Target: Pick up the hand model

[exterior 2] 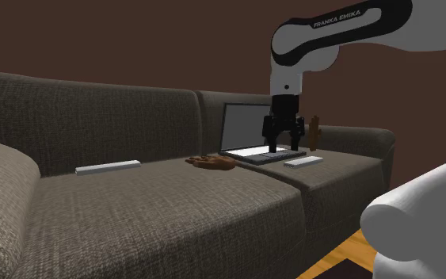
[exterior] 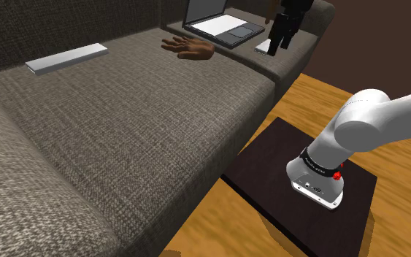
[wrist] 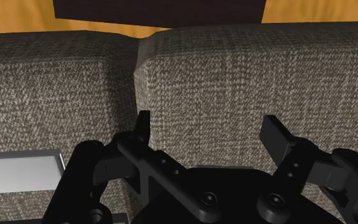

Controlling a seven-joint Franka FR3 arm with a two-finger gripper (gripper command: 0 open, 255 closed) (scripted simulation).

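Note:
The hand model [exterior: 189, 48] is brown and lies flat on the grey sofa seat, close to the seam between two cushions; the second exterior view has the hand model [exterior 2: 211, 162] just in front of an open laptop. My black gripper [exterior: 278, 42] hangs over the same cushion, off to the shoulder view's right of the hand model and apart from it. From the second exterior view the gripper [exterior 2: 283, 147] points down in front of the laptop. In the wrist view the gripper [wrist: 209, 133] is open, its fingers [wrist: 144, 130] wide apart over bare sofa fabric with nothing between them.
An open laptop [exterior: 218, 22] stands behind the hand model. A small white flat device [exterior: 263, 47] lies across the seam from the gripper, and a long white bar [exterior: 66, 58] lies farther along the seat. A brown upright object [exterior 2: 314, 133] stands near the armrest. The dark stand [exterior: 269, 168] sits on wooden floor.

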